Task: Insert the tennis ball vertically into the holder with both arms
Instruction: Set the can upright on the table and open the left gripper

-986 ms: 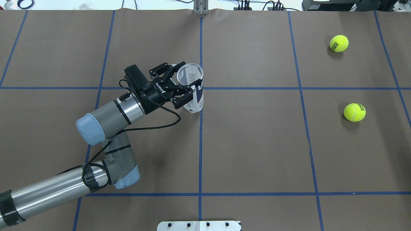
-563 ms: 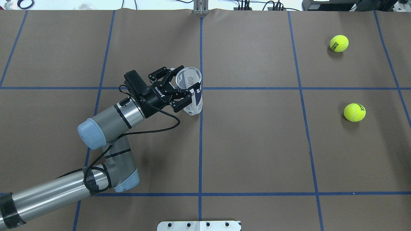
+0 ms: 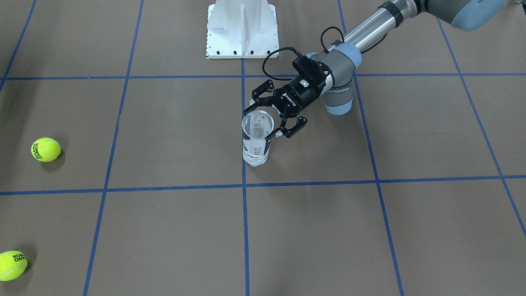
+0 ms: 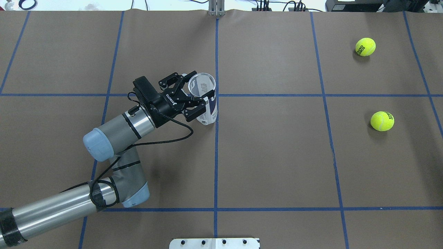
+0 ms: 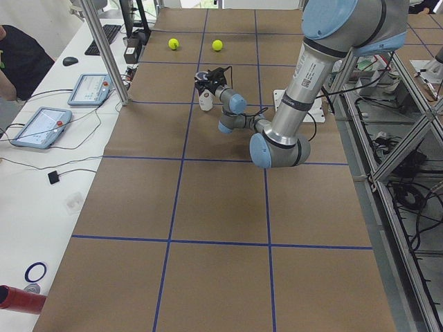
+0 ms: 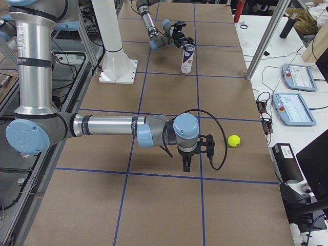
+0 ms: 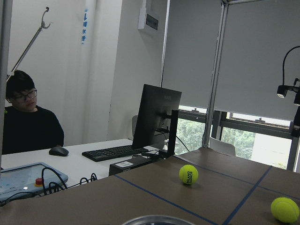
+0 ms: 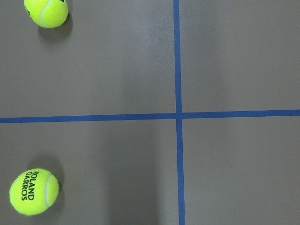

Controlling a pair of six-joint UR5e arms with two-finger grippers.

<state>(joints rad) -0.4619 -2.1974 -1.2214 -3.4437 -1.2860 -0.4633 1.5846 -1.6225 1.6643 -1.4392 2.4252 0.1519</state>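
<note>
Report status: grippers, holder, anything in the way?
Left gripper shut on holder, upright, no ball inside. Right gripper above table, open. Far tennis ball, near tennis ball loose, well apart from holder. Holder mouth unobstructed.

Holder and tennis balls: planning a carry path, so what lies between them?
Only bare table with blue tape lines, seen in the overhead view, separates the holder from the farther tennis ball and nearer tennis ball.

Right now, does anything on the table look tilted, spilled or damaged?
Nothing stands out. The holder looks upright, mouth open upward, gripped near its rim by the left end effector; both tennis balls lie loose on the table.
</note>
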